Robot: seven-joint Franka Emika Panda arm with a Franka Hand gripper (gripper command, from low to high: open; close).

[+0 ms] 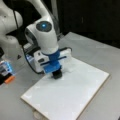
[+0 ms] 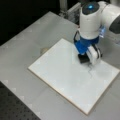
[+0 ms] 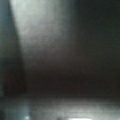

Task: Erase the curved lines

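At a front view's left edge a blue and orange object [image 1: 7, 72] sits on the grey desk [image 1: 100, 50], beside the robot's white base. The white board [image 1: 67, 95] lies flat on the desk in both front views, its thin wooden edge showing along the lower sides. The arm [image 1: 43, 35] bends down over the board, and its gripper [image 1: 57, 74], fitted with a blue mount, presses a dark block [image 1: 57, 75] onto the board near the upper left edge. In a front view the same dark block [image 2: 83, 59] rests on the board [image 2: 62, 72] under the gripper [image 2: 85, 58], touching the surface. Whether the gripper is wide or narrow around the block I cannot tell, since the blue mount and white housing hide it. Just to the right of and below the block, a faint dark-grey wavy squiggle, the curve lines [image 2: 90, 71], shows on the board, close to the block, not clearly under it. A small pale round object [image 2: 44, 50] lies on the desk just off the board's upper left edge. The wrist view shows only dim grey and dark blur.
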